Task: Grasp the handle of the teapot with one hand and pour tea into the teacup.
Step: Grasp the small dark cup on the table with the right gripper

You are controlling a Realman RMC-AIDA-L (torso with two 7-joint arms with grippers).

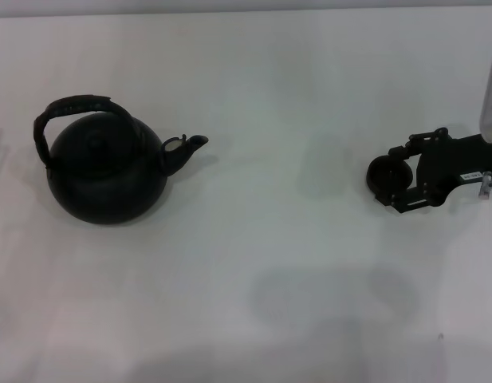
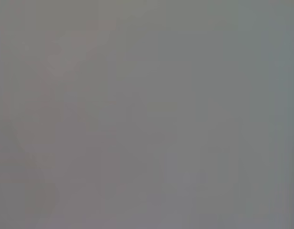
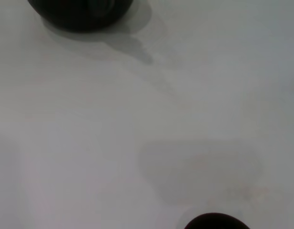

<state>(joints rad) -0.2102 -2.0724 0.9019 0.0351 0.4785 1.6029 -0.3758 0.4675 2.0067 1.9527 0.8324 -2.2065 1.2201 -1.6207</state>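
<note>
Over on the right my right gripper [image 1: 399, 182] pinches the teacup [image 1: 383, 176], far from the teapot [image 1: 107, 167], so I'd risk tipping it.

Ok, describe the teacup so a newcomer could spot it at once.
Start at the big black teapot on the robot's left side of the white table and follow its spout across to the far right. There the teacup sits at the right end effector: small, round, dark, with no handle.
</note>
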